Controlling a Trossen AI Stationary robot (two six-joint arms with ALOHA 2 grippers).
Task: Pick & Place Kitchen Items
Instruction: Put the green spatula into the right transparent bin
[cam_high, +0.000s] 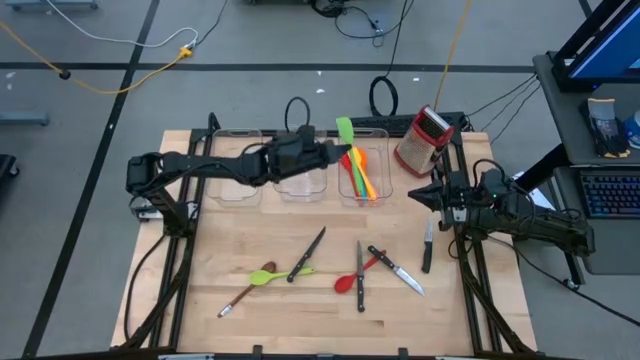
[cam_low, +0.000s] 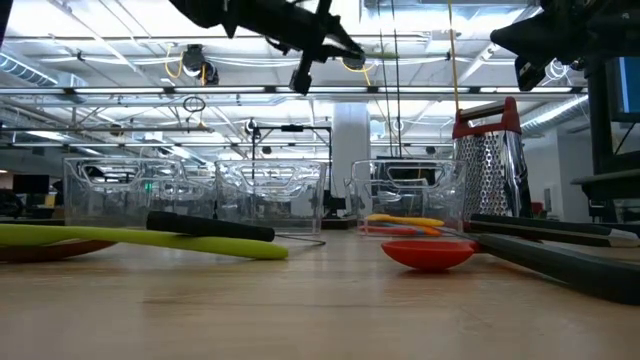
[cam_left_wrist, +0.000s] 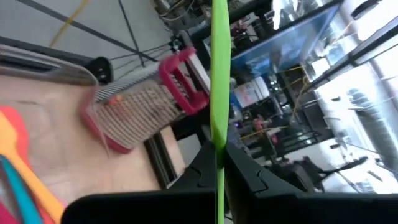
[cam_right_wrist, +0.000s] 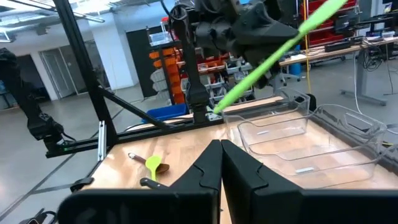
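My left gripper (cam_high: 338, 156) reaches over the far bins and is shut on a green spatula (cam_high: 346, 130), held above the right-hand clear bin (cam_high: 384, 172). That bin holds orange, yellow and red utensils (cam_high: 362, 178). On the table lie a green spoon (cam_high: 264, 275), a red spoon (cam_high: 345, 283), a brown-handled utensil (cam_high: 236, 298) and several black-handled knives (cam_high: 306, 255). My right gripper (cam_high: 414, 193) waits shut at the table's right side, near the box grater (cam_high: 424, 140), with nothing between its fingers (cam_right_wrist: 202, 168). My left gripper pinches the green spatula's handle (cam_left_wrist: 217, 134) between its two fingers (cam_left_wrist: 249, 177). The fingers lie about level, come from the table's left and lie across the handle. The spatula is lifted clear and tilted, its blade (cam_high: 345, 127) toward the far edge and its other end (cam_right_wrist: 216, 112) lower.
Three clear bins stand in a row at the far edge; the left one (cam_high: 236, 172) and the middle one (cam_high: 300, 178) hold nothing I can see. The red-and-steel grater stands at the far right. Black frame rails (cam_high: 470, 275) run along both table sides.
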